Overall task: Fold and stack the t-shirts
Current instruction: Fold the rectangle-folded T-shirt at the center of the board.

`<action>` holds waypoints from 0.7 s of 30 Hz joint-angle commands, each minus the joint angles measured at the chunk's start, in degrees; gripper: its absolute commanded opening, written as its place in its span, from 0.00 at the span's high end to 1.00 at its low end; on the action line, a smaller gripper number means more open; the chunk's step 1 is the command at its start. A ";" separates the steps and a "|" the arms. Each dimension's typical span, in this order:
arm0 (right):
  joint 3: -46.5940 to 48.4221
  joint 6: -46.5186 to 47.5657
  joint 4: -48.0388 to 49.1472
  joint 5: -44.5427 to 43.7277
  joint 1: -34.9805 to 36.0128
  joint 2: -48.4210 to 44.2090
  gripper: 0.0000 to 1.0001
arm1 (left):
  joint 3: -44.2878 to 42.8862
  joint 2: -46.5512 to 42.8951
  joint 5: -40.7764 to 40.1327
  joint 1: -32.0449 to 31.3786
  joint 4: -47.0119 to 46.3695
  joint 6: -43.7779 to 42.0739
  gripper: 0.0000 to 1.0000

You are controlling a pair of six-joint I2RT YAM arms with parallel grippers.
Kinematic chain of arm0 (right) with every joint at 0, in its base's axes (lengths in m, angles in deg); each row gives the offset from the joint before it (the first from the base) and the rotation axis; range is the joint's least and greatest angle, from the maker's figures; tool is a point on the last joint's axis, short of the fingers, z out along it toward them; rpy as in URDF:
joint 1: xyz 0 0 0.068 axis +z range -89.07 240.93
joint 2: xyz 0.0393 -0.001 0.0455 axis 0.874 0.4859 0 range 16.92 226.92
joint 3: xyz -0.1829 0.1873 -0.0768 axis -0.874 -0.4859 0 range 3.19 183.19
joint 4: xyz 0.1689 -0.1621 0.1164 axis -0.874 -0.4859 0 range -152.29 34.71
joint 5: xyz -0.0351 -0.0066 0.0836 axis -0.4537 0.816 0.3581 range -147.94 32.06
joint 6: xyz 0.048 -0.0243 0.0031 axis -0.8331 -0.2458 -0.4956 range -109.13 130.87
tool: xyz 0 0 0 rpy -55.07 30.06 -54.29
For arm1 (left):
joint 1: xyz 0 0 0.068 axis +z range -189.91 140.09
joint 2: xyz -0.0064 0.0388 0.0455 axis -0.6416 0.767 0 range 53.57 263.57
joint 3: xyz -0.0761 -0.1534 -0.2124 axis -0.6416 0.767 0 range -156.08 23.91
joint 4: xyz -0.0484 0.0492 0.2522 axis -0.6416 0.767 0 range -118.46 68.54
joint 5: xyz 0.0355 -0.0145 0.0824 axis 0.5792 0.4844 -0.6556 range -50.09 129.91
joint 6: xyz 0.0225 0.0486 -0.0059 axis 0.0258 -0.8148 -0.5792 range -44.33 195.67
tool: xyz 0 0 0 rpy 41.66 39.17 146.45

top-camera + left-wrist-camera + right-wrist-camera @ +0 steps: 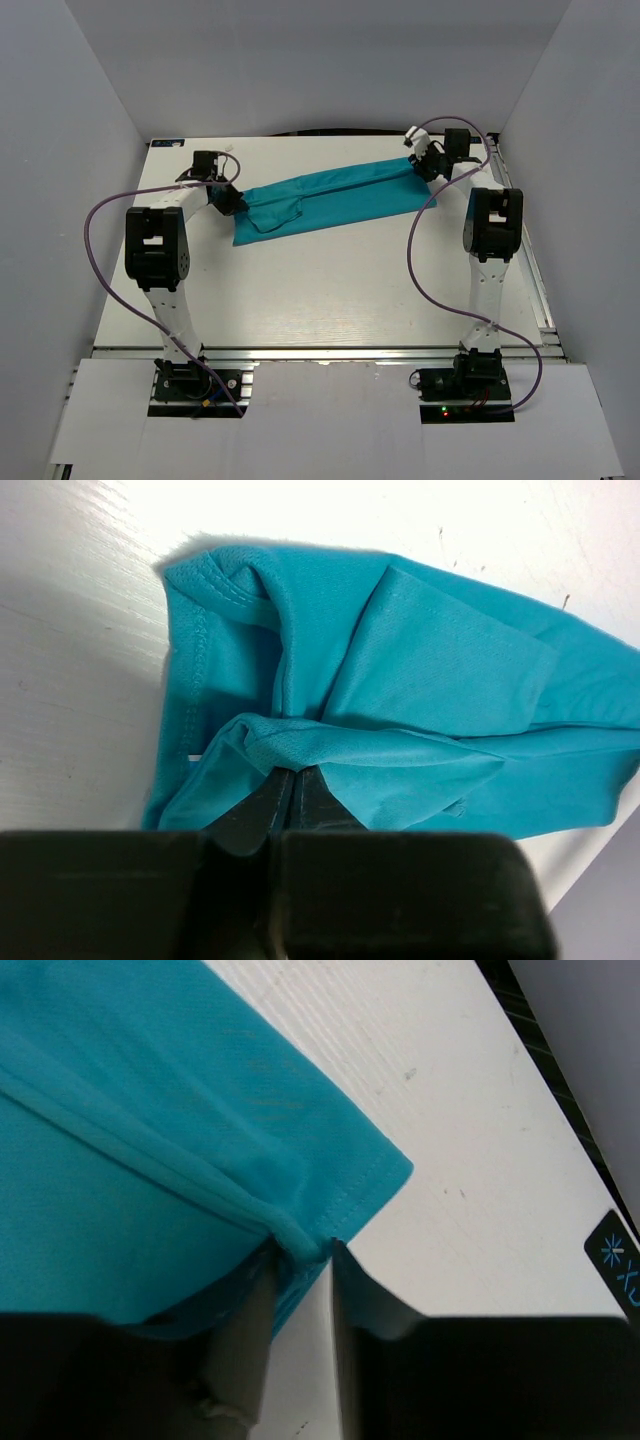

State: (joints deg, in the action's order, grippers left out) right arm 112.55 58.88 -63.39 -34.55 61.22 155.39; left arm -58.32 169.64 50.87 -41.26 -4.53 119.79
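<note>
I get bright, even overhead light. Table (80, 630) glares near-white in left wrist view, top edge blown out. Soft shadows in t-shirt (420, 680) folds. Right fingers (240, 1350) near lens, blurred.

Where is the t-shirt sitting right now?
Top view: the teal t-shirt lies as a long strip across the far half of the table, held between the left gripper and the right gripper.

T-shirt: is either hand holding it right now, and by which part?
Both. The left hand pinches a bunched fold at one end of the t-shirt; the right hand pinches its folded edge beside the hem corner at the other end.
</note>
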 commanded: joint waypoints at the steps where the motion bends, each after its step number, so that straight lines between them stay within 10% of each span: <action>1: 2.35 -1.07 4.58 -3.62 -0.56 0.04 0.61 | -2.31 0.12 -1.91 0.99 -0.10 0.35 0.88; 9: 1.47 -3.44 7.48 -5.29 -0.56 -2.15 0.51 | -4.68 -0.32 -2.43 1.08 1.12 0.53 0.50; 21: -0.20 -5.73 10.73 -5.29 -0.56 -6.72 0.37 | -5.92 -3.22 -1.91 1.26 1.21 -0.44 0.47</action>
State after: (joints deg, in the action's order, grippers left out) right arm 112.44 54.33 -55.98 -39.86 60.94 154.15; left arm -62.30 170.21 49.34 -40.38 -3.40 120.07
